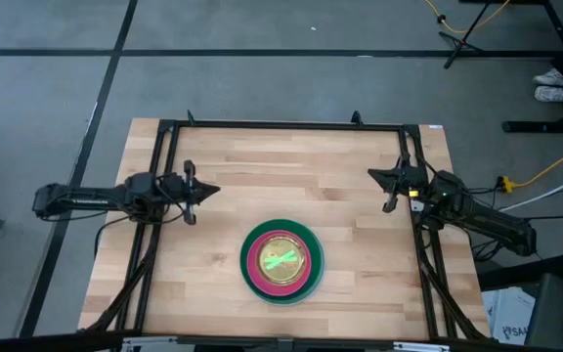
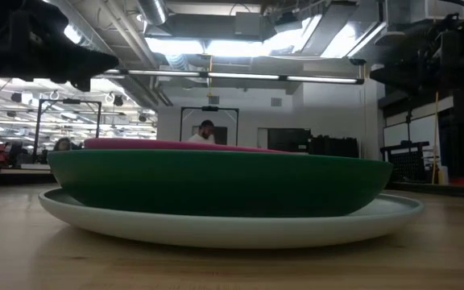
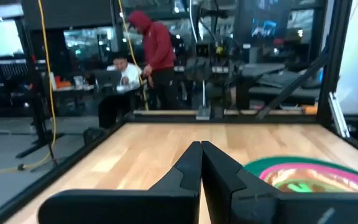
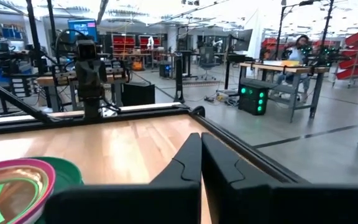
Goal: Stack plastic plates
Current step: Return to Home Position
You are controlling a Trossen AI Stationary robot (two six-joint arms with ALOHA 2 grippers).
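From above: a light wooden table (image 1: 213, 161) on a grey floor (image 1: 47, 88). In the lower middle of the frame, the plastic plates (image 1: 281, 260), all in one round pile. Big ones at the bottom, small ones on top, with a lime-green cross (image 1: 283, 259) in the very middle. At the left of the frame, the left gripper (image 1: 215, 190), pointing right, pinched tight on nothing. At the right of the frame, the right gripper (image 1: 371, 176), pointing left, also pinched tight and holding nothing. Both well apart from the pile, one on each side.

From table height: a big room with bright lights on the ceiling and a person (image 2: 206, 131) far back in the middle. Across the whole frame, the pile, very close. At the bottom, a wide pale plate (image 2: 232, 229) flat on the wood. Inside it, a deep dark-green plate (image 2: 216, 181). Just over its edge, the thin rim of a magenta plate (image 2: 176, 145).

From the left wrist: two dark fingers pressed together, the pile near on the wood. Beyond the table, a person in a red hood (image 3: 157, 50) beside a seated person (image 3: 122, 70).

From the right wrist: fingers pressed together too, the pile off to one side. Far off, another person at a desk (image 4: 300, 46).
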